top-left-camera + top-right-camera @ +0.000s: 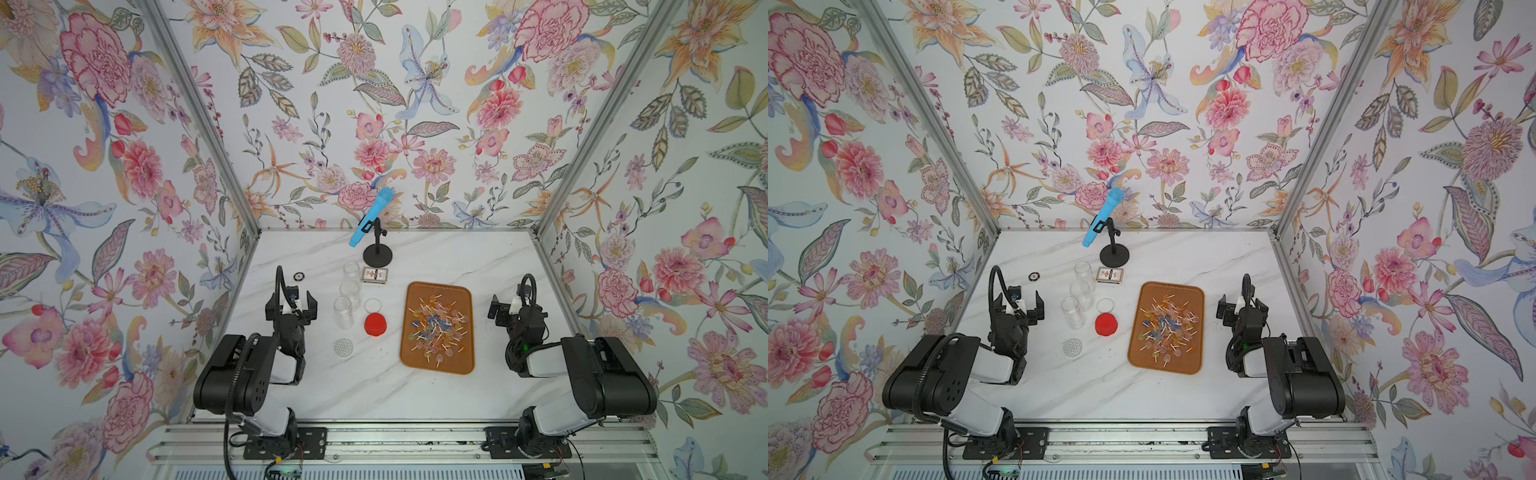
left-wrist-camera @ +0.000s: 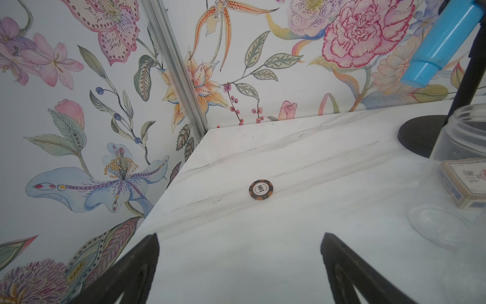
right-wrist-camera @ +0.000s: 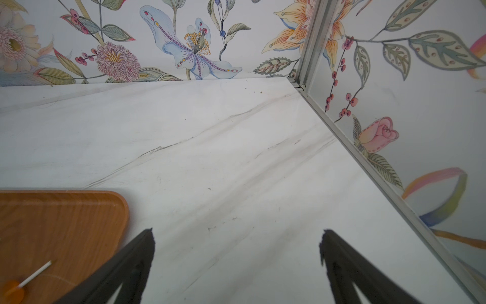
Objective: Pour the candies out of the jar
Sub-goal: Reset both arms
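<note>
Microphone [image 1: 372,216] [image 1: 1104,216]: blue, tilted in a clip, head up toward the back wall; I see its handle end in my left wrist view [image 2: 444,44].
Stand [image 1: 377,254] [image 1: 1114,256]: black, round base, at the back of the table.
Card box [image 1: 375,274] [image 1: 1110,275]: lying flat, just in front of the stand's base.
Poker chip [image 2: 261,189]: flat on the marble to my left, marked 100, apart from everything else.
Red cap [image 1: 375,324] [image 1: 1106,324]: just left of the tray.
Clear lid [image 1: 372,305]: round, just behind the red cap.
Mesh disc [image 1: 343,347] [image 1: 1072,347]: pale, flat, nearer me than the red cap.
Tray [image 1: 455,362] [image 3: 65,218]: orange-brown wood grain, rounded corners, right of centre.
Table [image 1: 415,395]: white marble with grey veins.
Walls [image 1: 374,104]: floral paper on all three sides.
</note>
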